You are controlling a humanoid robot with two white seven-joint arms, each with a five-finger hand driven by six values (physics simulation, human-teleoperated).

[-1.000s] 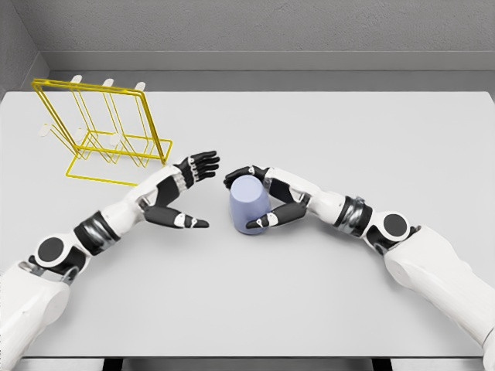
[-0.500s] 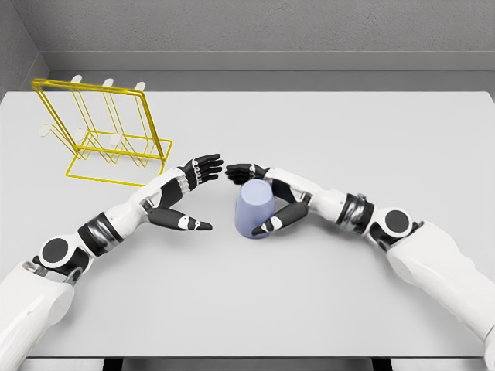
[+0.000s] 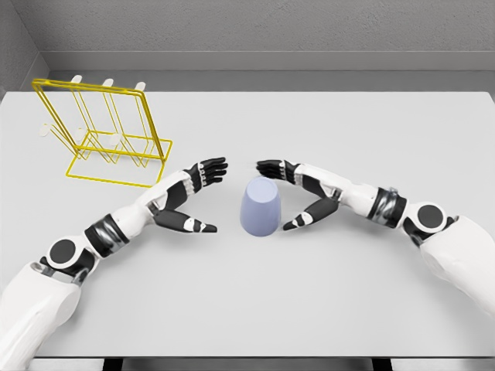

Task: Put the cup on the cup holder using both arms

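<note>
Handover stage. The lavender cup (image 3: 259,205) stands inverted on the grey table (image 3: 325,294), free of both hands. The right hand (image 3: 298,193), which clasped the cup half a second ago, has released it and drawn back to the cup's 3 o'clock, fingers spread. The left hand (image 3: 190,196), also spread and holding nothing, has advanced to the cup's 9 o'clock, near but apart. The yellow wire cup holder (image 3: 104,139) stands at 10 o'clock, well apart. The left hand's grasp is likely next.
</note>
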